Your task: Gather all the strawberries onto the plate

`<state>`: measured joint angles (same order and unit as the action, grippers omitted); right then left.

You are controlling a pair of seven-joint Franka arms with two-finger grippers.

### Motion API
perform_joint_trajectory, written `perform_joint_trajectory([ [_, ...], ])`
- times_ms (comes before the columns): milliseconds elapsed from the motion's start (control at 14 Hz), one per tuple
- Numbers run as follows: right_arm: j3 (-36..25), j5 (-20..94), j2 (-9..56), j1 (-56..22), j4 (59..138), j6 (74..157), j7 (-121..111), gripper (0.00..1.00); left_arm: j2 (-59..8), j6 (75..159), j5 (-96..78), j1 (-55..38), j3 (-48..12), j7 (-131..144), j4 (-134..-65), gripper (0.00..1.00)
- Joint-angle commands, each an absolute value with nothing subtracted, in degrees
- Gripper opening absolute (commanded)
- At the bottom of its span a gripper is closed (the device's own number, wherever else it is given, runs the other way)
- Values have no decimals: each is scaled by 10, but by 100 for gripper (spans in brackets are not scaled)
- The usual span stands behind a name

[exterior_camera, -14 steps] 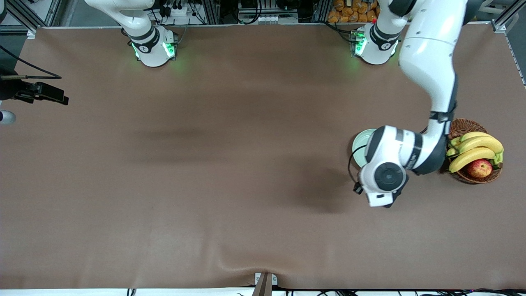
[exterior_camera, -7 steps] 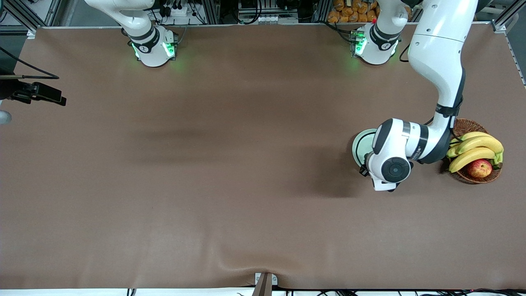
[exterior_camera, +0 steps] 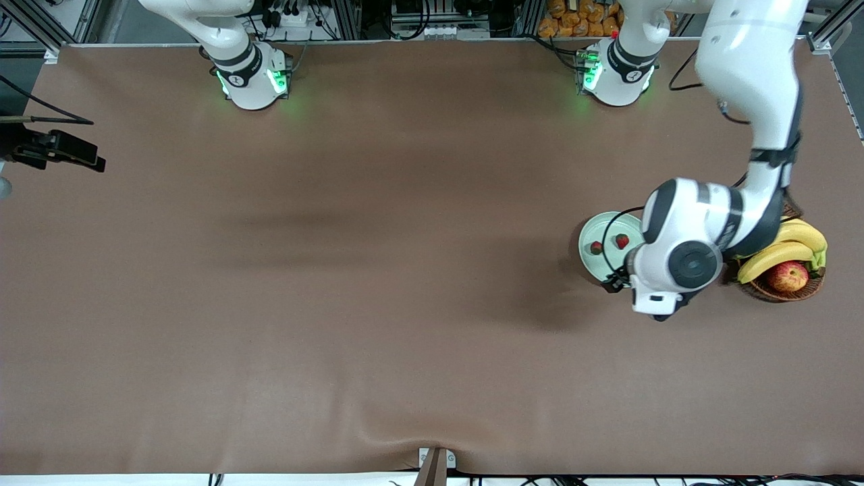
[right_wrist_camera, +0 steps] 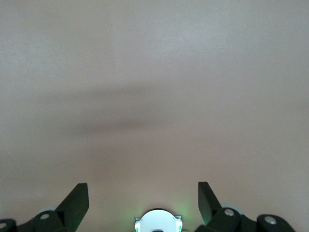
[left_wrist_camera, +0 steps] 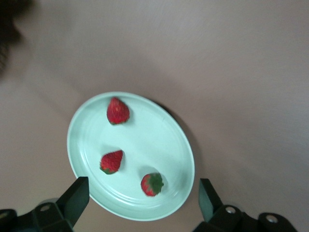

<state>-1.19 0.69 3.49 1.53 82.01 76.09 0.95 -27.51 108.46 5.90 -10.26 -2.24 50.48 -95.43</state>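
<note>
The pale mint-green plate (exterior_camera: pixel 588 265) lies on the brown table beside the wicker basket. In the left wrist view the plate (left_wrist_camera: pixel 145 137) holds three strawberries (left_wrist_camera: pixel 118 111), (left_wrist_camera: pixel 111 162), (left_wrist_camera: pixel 152 184). Two of the strawberries (exterior_camera: pixel 597 248), (exterior_camera: pixel 622 240) show in the front view; the left arm's wrist (exterior_camera: pixel 675 264) hides the third. My left gripper (left_wrist_camera: pixel 143 199) is open and empty, up in the air over the plate's edge. My right gripper (right_wrist_camera: pixel 142 200) is open and empty over bare table, and its arm waits.
A brown wicker basket (exterior_camera: pixel 776 291) with bananas (exterior_camera: pixel 776 253) and a red-yellow apple (exterior_camera: pixel 788 275) stands at the left arm's end of the table, right beside the plate and partly under the left arm. The right arm's base (right_wrist_camera: pixel 157 223) shows below the right gripper.
The left arm has moved off the plate toward the basket, leaving a newly placed strawberry in the plate and uncovering another in the front view. The right arm has barely moved.
</note>
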Motion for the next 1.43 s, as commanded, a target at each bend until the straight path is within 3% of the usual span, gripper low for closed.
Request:
perform_joint_trajectory([
  [0, -11, 4, 35, 11, 806, 750, 9, 100, -215, 1080, 49, -77, -27, 407, -965, 100],
  [784, -11, 4, 34, 11, 803, 749, 9, 100, -26, 956, -12, -40, -29, 124, -964, 100],
  [1069, -11, 4, 34, 12, 801, 736, 8, 100, -18, 890, -18, -28, -31, 47, -914, 100],
  [1354, -12, 4, 35, 12, 795, 735, 9, 100, -11, 880, -17, -34, -31, 33, -894, 100],
])
